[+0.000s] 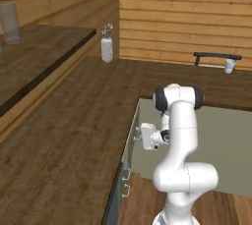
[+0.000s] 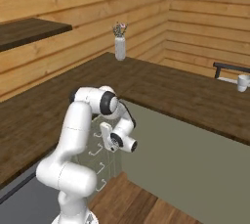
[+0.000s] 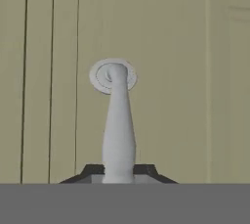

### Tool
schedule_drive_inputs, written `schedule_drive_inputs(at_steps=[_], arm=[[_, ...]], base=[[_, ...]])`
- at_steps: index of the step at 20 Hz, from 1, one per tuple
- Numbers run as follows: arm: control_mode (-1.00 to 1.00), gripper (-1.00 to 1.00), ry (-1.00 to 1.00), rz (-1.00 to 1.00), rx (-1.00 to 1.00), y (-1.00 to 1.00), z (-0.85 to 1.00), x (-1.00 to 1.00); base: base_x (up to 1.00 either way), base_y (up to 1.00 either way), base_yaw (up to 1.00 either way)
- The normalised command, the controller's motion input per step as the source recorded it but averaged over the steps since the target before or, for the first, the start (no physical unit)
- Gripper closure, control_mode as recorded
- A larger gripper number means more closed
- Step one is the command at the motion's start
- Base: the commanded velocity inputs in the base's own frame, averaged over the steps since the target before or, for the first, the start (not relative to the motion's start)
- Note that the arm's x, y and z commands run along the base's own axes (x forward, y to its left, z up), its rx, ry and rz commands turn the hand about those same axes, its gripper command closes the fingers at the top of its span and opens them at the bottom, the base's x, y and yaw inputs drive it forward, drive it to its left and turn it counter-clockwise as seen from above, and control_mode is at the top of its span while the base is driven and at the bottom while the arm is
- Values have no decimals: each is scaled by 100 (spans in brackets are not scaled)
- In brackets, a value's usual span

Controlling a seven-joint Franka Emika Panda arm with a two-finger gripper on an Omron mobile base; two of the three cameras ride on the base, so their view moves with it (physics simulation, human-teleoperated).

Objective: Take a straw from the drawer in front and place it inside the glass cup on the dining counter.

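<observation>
Sage-green drawer front (image 3: 161, 71) faces the hand view, its pale metal handle (image 3: 117, 120) running from a round mount down between the dark fingertips; the hand (image 3: 118, 171) is closed on that handle. In the base views the white arm folds at the elbow, wrist turned toward the stacked drawer fronts (image 2: 100, 157) at the cabinet corner. A white cup (image 1: 230, 66) stands far off on the dark wood dining counter (image 1: 162, 79), beside a dark-framed chair back (image 1: 217, 57). A white flower vase (image 1: 107, 48) sits near the plank wall, a raised shelf (image 1: 39, 57) to the left
</observation>
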Motion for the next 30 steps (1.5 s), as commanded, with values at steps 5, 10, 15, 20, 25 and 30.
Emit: schedule_drive_inputs(at_steps=[5,10,15,20,25,30], arm=[[-100,100,-3,0,0,-100,0,-84],[-100,100,0,0,0,-100,8,-66],[-100,100,0,0,0,-100,19,-38],[-100,-100,1,-2,0,-100,12,-26],[-100,-100,11,-5,-1,-95,0,-5],[-100,-100,22,-18,-6,-100,0,0]], base=[[0,0,0],[0,0,0],[0,0,0],[0,0,0],[0,0,0],[0,0,0]])
